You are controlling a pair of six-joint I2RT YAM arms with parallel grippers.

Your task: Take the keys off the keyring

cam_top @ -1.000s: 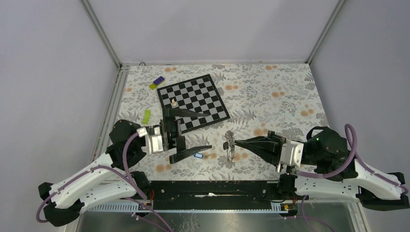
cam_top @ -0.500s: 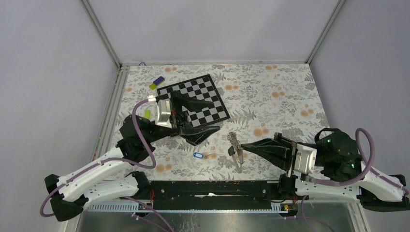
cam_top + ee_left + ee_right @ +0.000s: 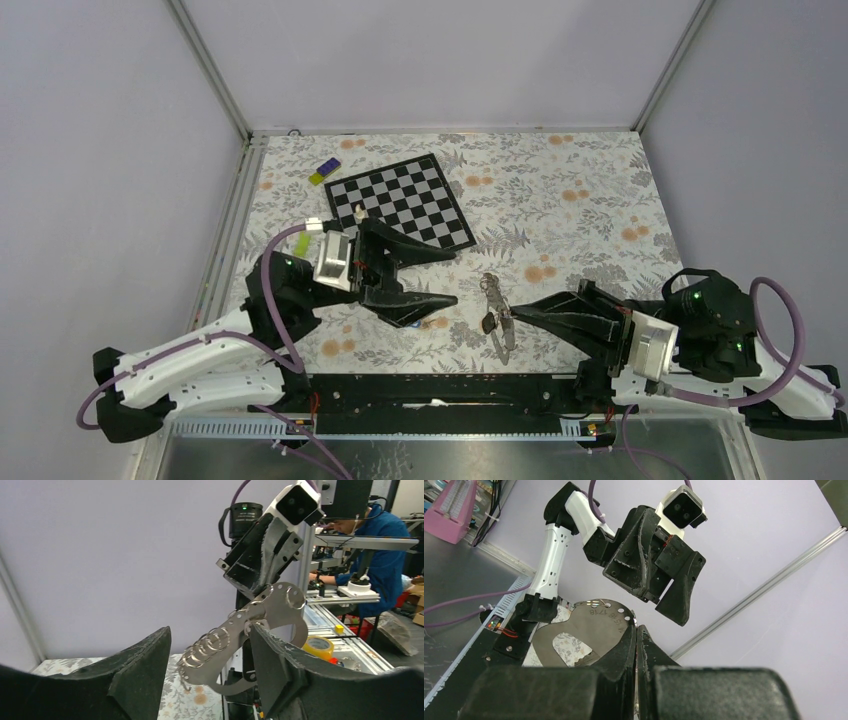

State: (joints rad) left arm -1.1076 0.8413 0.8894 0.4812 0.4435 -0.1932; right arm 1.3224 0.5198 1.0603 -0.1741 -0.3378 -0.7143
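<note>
My right gripper (image 3: 512, 312) is shut on a flat silvery metal plate (image 3: 594, 625) with punched holes and stamped numbers. It holds the plate above the table's near middle. Several thin wire rings (image 3: 207, 645) hang on the plate. My left gripper (image 3: 440, 275) is open, with its fingers to the left of the plate and not touching it. In the left wrist view the plate (image 3: 260, 615) sits between its spread fingers (image 3: 145, 675). The blue-tagged keyring is hidden under the left gripper's lower finger.
A chessboard (image 3: 400, 205) lies at the back left with a white chess piece (image 3: 359, 212) on its near-left part. A purple and yellow block (image 3: 324, 172) lies beyond it. The black rail (image 3: 440, 390) runs along the near edge.
My right gripper has drawn back toward the near right, carrying the metal plate. My left gripper has moved slightly toward the plate and now covers the blue tag.
</note>
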